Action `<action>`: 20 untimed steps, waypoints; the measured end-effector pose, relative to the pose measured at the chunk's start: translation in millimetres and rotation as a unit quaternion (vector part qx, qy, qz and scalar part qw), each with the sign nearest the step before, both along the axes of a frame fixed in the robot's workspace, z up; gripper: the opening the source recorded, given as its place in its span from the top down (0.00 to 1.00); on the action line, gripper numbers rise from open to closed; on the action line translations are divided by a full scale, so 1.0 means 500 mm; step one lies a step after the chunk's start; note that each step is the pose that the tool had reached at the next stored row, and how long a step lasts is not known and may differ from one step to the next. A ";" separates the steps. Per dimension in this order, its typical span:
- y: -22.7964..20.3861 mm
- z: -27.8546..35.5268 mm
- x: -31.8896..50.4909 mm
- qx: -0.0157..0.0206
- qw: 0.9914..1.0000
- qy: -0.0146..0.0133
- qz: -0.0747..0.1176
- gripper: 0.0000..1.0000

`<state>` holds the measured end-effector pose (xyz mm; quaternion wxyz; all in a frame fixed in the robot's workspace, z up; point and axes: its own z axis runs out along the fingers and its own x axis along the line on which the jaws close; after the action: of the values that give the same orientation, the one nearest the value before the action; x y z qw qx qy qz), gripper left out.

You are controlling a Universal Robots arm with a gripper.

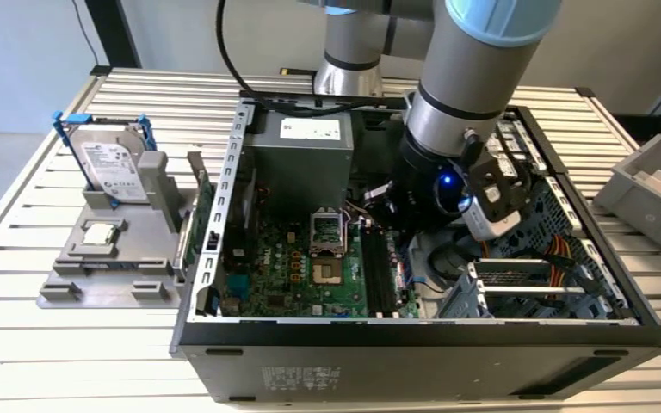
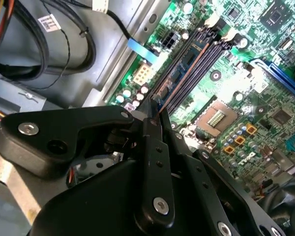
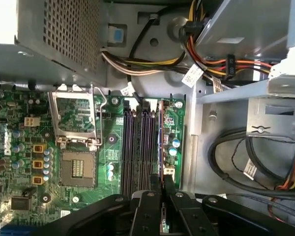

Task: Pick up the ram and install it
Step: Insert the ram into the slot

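The gripper (image 2: 155, 114) was clamped on the ram (image 2: 179, 73), which hung edge-down above the memory slots of the motherboard (image 3: 19, 147). Judged light, stiff, fragile; best held by its long edges, off the chips.

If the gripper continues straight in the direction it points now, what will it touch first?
Most likely the memory slots of the motherboard. In both wrist views the gripper points at their near end, though the gap is unclear.
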<state>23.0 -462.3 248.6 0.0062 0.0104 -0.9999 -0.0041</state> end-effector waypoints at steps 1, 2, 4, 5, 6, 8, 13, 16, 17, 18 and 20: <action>-0.0002 -0.003 -0.001 0.000 1.000 0.000 0.000 1.00; -0.0003 -0.006 -0.002 -0.001 1.000 0.000 0.000 1.00; -0.0004 -0.011 -0.004 -0.002 1.000 0.000 -0.001 1.00; -0.0004 -0.014 -0.004 -0.003 1.000 0.000 -0.001 1.00; -0.0005 -0.016 -0.004 -0.004 1.000 0.000 -0.001 1.00; -0.0011 -0.019 -0.004 -0.005 1.000 0.000 -0.002 1.00; -0.0028 -0.029 -0.004 -0.009 1.000 0.000 -0.002 1.00; -0.0035 -0.036 -0.004 -0.010 1.000 0.000 -0.002 1.00; -0.0038 -0.036 -0.004 -0.010 1.000 0.000 -0.002 1.00; -0.0042 -0.037 -0.005 -0.010 1.000 0.000 -0.002 1.00; -0.0051 -0.040 -0.005 -0.010 1.000 0.000 -0.003 1.00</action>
<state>20.7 -464.8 228.8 0.0063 0.0078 -0.9999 0.0057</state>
